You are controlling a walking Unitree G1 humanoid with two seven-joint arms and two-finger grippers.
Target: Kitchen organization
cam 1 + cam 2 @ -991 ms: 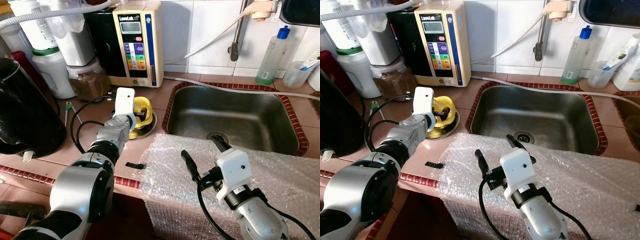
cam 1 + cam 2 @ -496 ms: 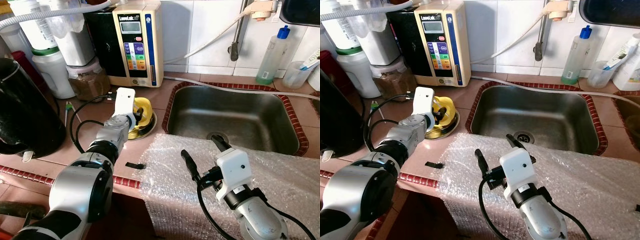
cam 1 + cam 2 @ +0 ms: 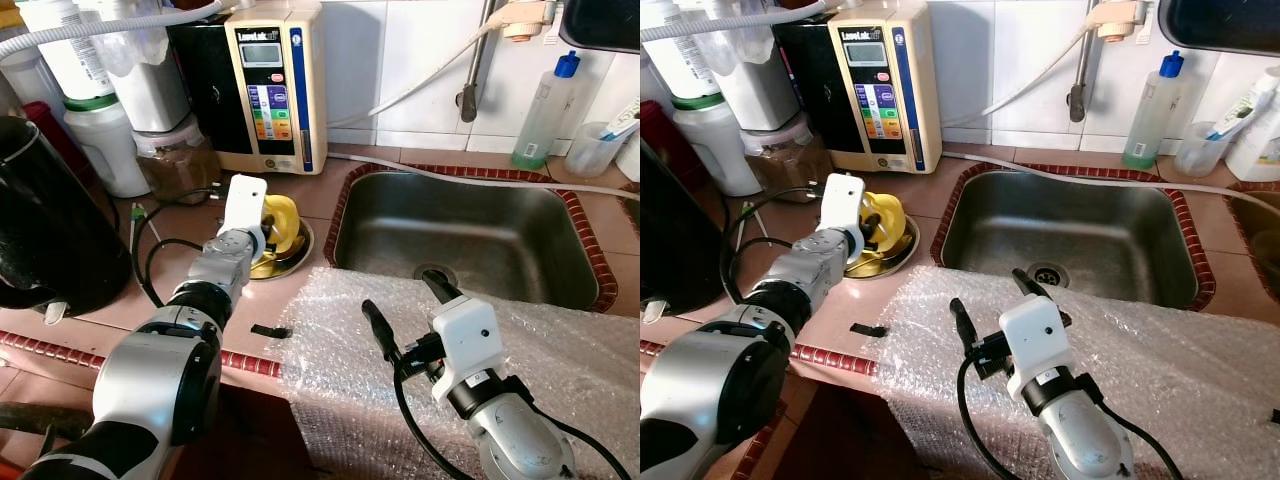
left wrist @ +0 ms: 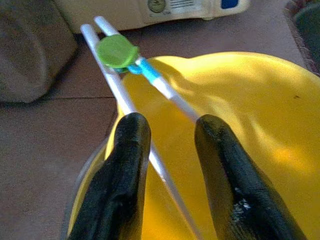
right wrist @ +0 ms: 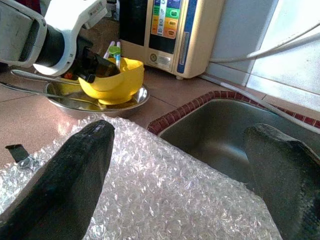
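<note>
A yellow bowl (image 3: pixel 283 216) sits in a shallow metal dish (image 3: pixel 297 254) on the counter, left of the sink. A pair of white training chopsticks (image 4: pixel 113 80) with a green joiner (image 4: pixel 117 51) lies across the bowl's rim. My left gripper (image 4: pixel 172 125) is at the bowl, open, its fingers on either side of one chopstick. My right gripper (image 3: pixel 405 300) hovers open over the bubble wrap (image 3: pixel 570 345) at the sink's front edge, holding nothing.
The steel sink (image 3: pixel 470 235) lies behind the bubble wrap. A water ioniser (image 3: pixel 275 85), jars (image 3: pixel 175 160) and a black kettle (image 3: pixel 45 220) crowd the back left. A soap bottle (image 3: pixel 545 100) stands at the back right. A small black clip (image 3: pixel 270 330) lies near the counter edge.
My left wrist has shifted slightly to the left at the bowl, and its cable has moved with it. The right arm has stayed still.
</note>
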